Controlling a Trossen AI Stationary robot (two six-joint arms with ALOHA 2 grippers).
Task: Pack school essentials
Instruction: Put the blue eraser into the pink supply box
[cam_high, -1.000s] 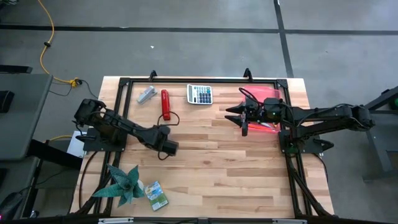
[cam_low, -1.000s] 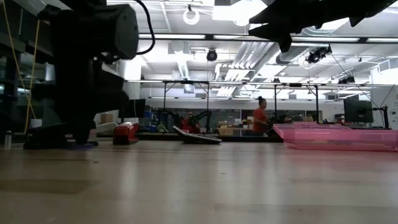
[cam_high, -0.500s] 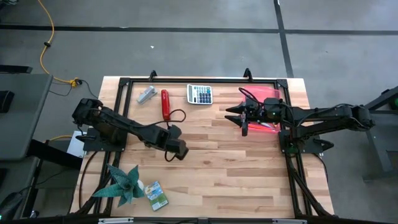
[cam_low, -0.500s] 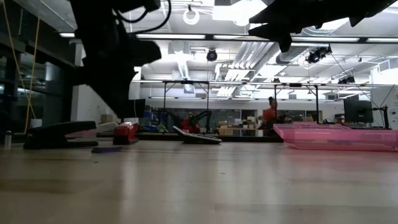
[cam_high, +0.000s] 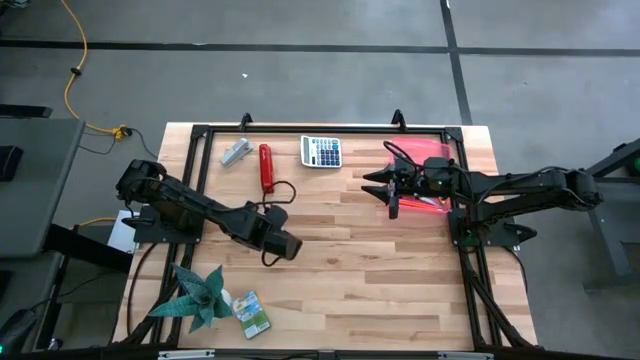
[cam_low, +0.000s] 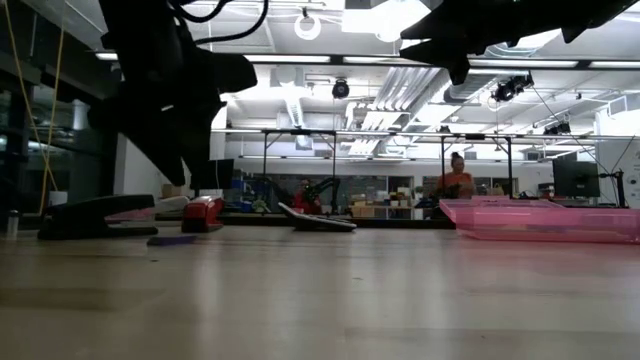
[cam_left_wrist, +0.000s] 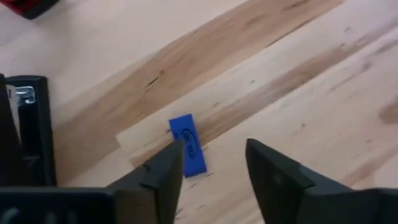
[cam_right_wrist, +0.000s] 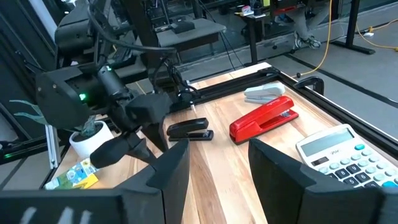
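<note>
Your target here is the tiny blue eraser (cam_left_wrist: 189, 145), lying flat on the bare wooden table (cam_high: 400, 280), just ahead of the left gripper (cam_left_wrist: 211, 168) and a little to one side of the gap between its fingers. Those fingers stand apart with nothing between them, which suits a piece this thin: the jaws have to straddle it before they close, so you will likely want to shift the gripper sideways until the eraser sits centred in the gap, then come down. Beside the eraser, on the far side of the same finger, lies a black stapler (cam_left_wrist: 28, 137); it is close enough that a careless sideways move could knock it. From above, the left gripper (cam_high: 283, 245) sits out over the middle of the table, with the red stapler (cam_high: 265, 165) and the calculator (cam_high: 322, 151) well beyond it toward the far edge, and the crayon box (cam_high: 251, 311) back near the front edge beside a potted plant (cam_high: 198, 295). The right gripper (cam_high: 388, 190) hangs above the table at the near edge of the pink tray (cam_low: 540, 220), its fingers spread and empty, seemingly parked there so the tray stays within reach for whatever comes across. In the low view a person (cam_low: 457, 180) stands in the room behind the table, well away from both arms.
</note>
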